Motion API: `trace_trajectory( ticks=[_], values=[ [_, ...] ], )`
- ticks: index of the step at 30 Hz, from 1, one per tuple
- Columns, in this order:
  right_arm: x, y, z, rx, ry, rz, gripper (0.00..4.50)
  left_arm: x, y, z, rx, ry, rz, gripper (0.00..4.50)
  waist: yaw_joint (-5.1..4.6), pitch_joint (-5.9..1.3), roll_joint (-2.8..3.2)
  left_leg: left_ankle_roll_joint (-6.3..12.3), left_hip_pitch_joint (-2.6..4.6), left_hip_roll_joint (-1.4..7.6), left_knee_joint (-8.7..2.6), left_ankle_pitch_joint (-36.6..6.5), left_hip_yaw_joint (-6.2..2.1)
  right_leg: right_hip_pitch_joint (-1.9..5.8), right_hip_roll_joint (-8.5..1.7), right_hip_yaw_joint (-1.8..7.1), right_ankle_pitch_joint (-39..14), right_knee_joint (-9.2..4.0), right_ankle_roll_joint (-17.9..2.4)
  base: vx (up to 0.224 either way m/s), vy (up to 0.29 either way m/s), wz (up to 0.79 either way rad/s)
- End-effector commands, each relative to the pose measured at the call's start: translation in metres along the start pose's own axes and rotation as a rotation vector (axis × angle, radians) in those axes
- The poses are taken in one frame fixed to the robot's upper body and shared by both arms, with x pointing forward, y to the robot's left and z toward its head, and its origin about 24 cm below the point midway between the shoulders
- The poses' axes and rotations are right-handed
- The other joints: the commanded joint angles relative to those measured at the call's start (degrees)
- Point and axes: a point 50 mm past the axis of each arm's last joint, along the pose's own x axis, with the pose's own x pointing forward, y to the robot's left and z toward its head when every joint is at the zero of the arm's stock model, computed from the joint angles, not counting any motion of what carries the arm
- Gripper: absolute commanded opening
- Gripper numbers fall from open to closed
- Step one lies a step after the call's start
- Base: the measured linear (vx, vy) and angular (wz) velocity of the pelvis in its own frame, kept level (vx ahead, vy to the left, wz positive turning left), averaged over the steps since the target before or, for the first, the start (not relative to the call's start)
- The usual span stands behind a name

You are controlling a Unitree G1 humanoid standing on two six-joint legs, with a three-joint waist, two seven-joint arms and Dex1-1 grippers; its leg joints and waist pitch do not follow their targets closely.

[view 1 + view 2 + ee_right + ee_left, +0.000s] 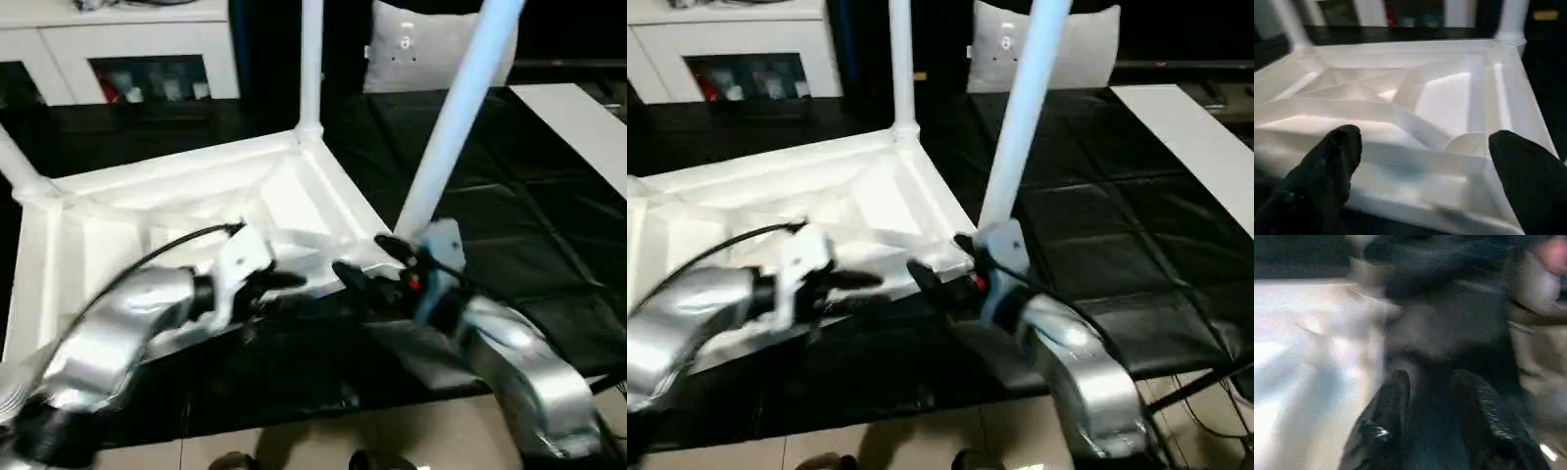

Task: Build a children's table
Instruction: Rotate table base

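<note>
Now table top [1415, 98] beyond fingers [1327, 166]

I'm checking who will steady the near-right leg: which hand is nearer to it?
The right hand. It sits at the foot of the near-right leg, by its corner socket. The left hand is further left, along the tabletop's near edge.

black work table [549, 245], white cabinet [59, 49], cushion [416, 54]

You get even indoor light, moderately bright. White table top [176, 206] glares, ribs partly washed out. Black cover [549, 245] shows soft sheen on right. Both forearms smeared by motion blur in your head views. Left wrist view heavily blurred, dim; right wrist view: fingertips [1332, 161] out of focus.
</note>
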Motion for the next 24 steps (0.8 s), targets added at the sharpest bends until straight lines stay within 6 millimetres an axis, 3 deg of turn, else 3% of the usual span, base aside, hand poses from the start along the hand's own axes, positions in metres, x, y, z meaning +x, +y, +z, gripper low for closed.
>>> trace_trajectory(
  ticks=[1,2,8,11,13,18,19,24],
  values=[
    [0.012,-0.002,-0.003,-0.003,0.024,-0.055,4.50,-0.005,-0.010,-0.002,-0.007,0.053,-0.051,1.90,0.07,-3.18,-0.01,-0.06,0.35,1.93,-4.46,-10.8,-0.56,2.47,-2.93,2.36,-14.6,-3.55,-10.8,0.000,0.000,0.00],
    [0.024,-0.004,-0.003,0.030,0.020,-0.106,4.50,-0.006,-0.017,-0.010,-0.019,0.104,-0.068,2.12,0.02,-3.29,0.17,-0.20,0.68,1.89,-4.25,-9.9,-0.38,2.40,-2.86,2.46,-13.2,-3.44,-10.8,0.000,0.000,0.00],
    [0.041,-0.015,-0.001,0.122,-0.025,-0.239,4.50,-0.003,-0.025,-0.029,-0.033,0.235,-0.057,2.24,0.52,-3.63,0.61,-1.59,1.05,1.86,-4.13,-8.0,-0.20,2.55,-2.68,2.49,-7.9,-2.72,-10.6,0.000,0.000,0.00],
    [0.045,-0.022,-0.001,0.169,-0.038,-0.283,4.50,-0.004,-0.024,-0.034,-0.036,0.277,-0.033,2.24,0.33,-3.53,0.41,-2.00,0.84,1.69,-4.15,-8.9,-0.26,2.77,-2.64,2.54,-8.4,-2.73,-10.3,0.000,0.000,0.00],
    [0.045,-0.041,0.001,0.225,-0.069,-0.403,4.50,-0.006,-0.016,-0.041,-0.018,0.331,0.054,2.24,0.22,-3.34,0.42,-2.55,0.99,1.67,-4.22,-12.0,-0.30,2.51,-2.84,2.67,-13.1,-3.07,-9.5,0.000,0.000,0.00],
    [0.036,-0.070,0.005,0.253,-0.110,-0.550,4.50,-0.009,0.002,-0.041,0.014,0.329,0.187,2.24,1.04,-3.44,0.25,-3.26,1.17,1.57,-3.99,-13.2,-0.23,2.12,-2.62,2.67,-15.7,-3.22,-7.6,0.000,0.000,0.00],
    [0.026,-0.087,0.005,0.247,-0.120,-0.632,4.50,-0.009,0.006,-0.042,0.024,0.333,0.210,2.24,1.26,-3.54,0.12,-3.29,1.29,1.55,-3.96,-13.4,-0.26,2.16,-2.69,2.64,-16.1,-3.22,-7.6,0.000,0.000,0.00],
    [-0.005,-0.133,0.010,0.197,-0.144,-0.806,4.50,-0.005,0.011,-0.043,0.030,0.321,0.251,2.24,2.49,-3.80,-0.05,-2.77,1.39,1.43,-3.47,-12.5,0.09,2.00,-2.53,2.62,-14.7,-3.08,-7.3,0.000,0.000,0.00]
  ],
)
